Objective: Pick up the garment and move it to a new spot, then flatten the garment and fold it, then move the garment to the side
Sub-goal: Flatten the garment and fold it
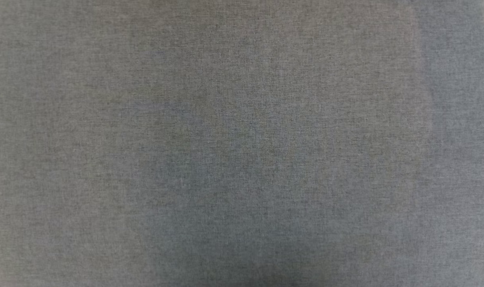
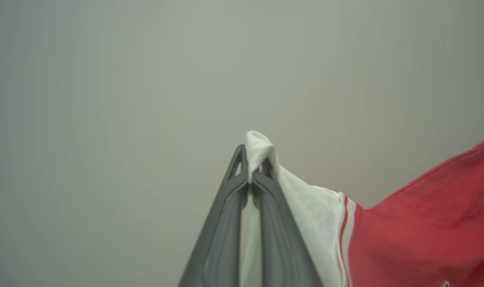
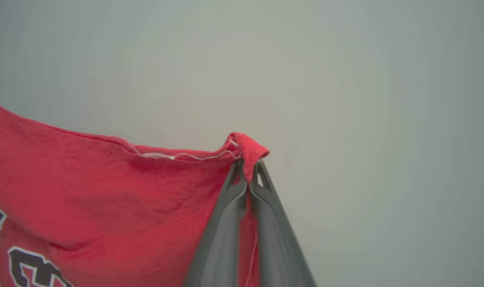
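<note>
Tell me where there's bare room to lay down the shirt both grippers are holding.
The grey fabric surface in the head view shows bare throughout; anywhere there should do. Crowding is only at the grips: the left gripper pinches the garment by its white sleeve, the right gripper by a red edge.

Head view: grey woven surface (image 1: 242, 143), cut off at all four edges, soft and patchy in focus; identity not determinable.

Left wrist view: garment (image 2: 425, 223) truncated by right and bottom edges; pinched part of white sleeve hidden between clamped fingers of left gripper (image 2: 250, 167); finger bases cut by bottom edge.

Right wrist view: garment cropped at left and bottom edges; printed graphic (image 3: 26, 267) partial, lettering unreadable; part of red hem fold concealed between clamped fingers of right gripper (image 3: 247, 169). Pale background (image 3: 385, 99) blurred, featureless.
</note>
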Motion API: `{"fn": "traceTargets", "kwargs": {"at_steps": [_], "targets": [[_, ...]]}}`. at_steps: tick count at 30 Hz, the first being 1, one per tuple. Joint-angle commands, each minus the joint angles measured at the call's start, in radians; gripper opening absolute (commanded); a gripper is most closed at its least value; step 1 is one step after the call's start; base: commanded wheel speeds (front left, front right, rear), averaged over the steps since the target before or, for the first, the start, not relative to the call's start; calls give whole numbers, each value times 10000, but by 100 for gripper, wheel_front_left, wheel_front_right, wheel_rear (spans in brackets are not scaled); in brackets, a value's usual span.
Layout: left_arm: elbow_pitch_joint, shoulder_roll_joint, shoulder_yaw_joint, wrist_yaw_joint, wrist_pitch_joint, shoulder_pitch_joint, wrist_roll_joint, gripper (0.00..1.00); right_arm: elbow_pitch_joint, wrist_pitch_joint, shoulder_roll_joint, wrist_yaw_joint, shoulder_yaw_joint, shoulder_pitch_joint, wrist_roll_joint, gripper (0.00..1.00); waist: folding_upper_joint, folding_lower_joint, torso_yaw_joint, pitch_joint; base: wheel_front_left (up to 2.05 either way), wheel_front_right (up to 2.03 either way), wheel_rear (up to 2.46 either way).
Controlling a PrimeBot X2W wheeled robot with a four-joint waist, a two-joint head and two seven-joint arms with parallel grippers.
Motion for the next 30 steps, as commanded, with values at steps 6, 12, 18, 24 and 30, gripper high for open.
{"fn": "traceTargets", "kwargs": {"at_steps": [6, 12, 18, 24, 30], "targets": [[429, 424, -593, -26, -568, 963, -572, 0, 880, -752, 285, -7, 637, 711, 645, 0, 0, -1, -86, -72, 0, 0, 0], [-43, 978, -771, 16, -883, 3883, -1177, 0, 1447, -1478, 608, -7, 1509, 2827, 1262, 0, 0, -1, -52, -516, 0, 0, 0], [-1372, 1177, -364, 369, -916, 6643, -1423, 0, 1087, -1894, 441, -7, 2214, 4566, 1932, 0, 0, -1, 75, -1054, 0, 0, 0], [-3329, 1389, 148, 857, -920, 10867, -1479, 0, 132, -2030, -170, -7, 3432, 7234, 2921, 0, 0, -1, 132, -2310, 0, 0, 0], [-4113, 1381, 44, 1265, -920, 13738, -1738, 0, -296, -2047, -714, -7, 4178, 9164, 3440, 0, 0, -1, 235, -3410, 0, 0, 0]]}}
